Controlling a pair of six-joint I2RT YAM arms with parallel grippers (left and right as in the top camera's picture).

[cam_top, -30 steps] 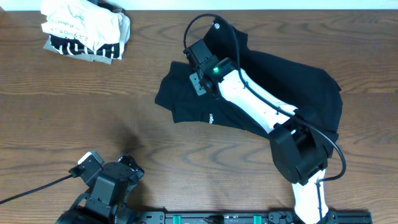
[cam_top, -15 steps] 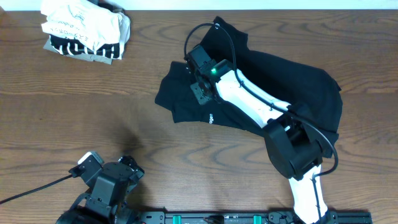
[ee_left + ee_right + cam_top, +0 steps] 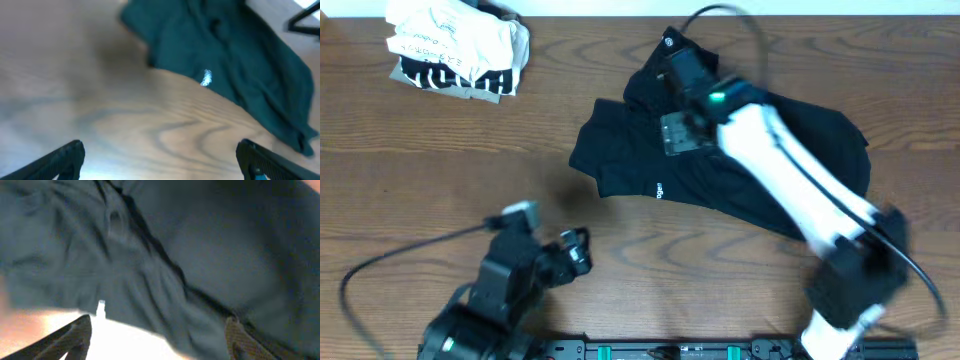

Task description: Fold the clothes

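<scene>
Far left at the back: white folded bundle (image 3: 457, 55), set aside. Left gripper (image 3: 565, 252), near the front edge, wide open and empty, aimed toward the shirt. Centre to right: black shirt (image 3: 790, 150), crumpled on the table (image 3: 440, 160) (no neat fold visible). Right gripper (image 3: 678, 133) above it, fingers spread, holding nothing. Folding mostly still to do.

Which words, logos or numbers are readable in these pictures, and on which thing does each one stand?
No text can be read with certainty.
Black shirt: a tiny white mark near its lower edge, too small to read; in the left wrist view it is only a white blur.
White bundle: black lettering in rows, too small and creased to read.
Right arm: a green light, no text visible.
</scene>
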